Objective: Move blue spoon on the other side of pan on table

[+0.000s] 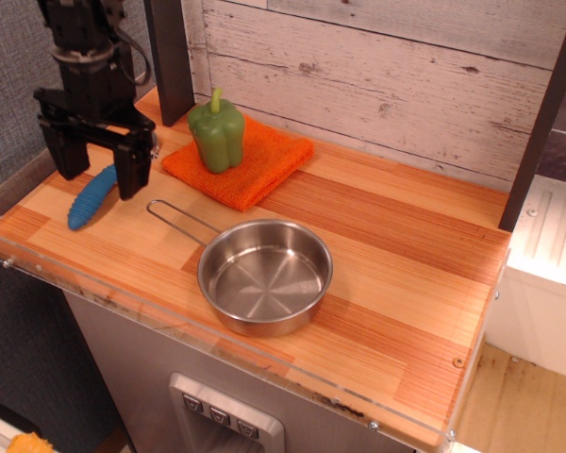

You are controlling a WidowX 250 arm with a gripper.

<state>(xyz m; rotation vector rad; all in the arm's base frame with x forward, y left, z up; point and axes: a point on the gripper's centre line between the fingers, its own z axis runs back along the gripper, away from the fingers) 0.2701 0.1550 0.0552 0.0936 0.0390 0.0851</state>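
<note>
The blue spoon lies on the table at the far left; its blue handle shows, its silver bowl is hidden behind my gripper. My black gripper hangs right over the spoon, fingers spread wide to either side of the handle, open and holding nothing. The steel pan sits near the front edge, right of the spoon, with its wire loop handle pointing left toward the gripper.
A green pepper stands upright on an orange cloth at the back, right of the gripper. A wooden plank wall runs behind. A clear acrylic rim edges the table front. A dark post stands at the right.
</note>
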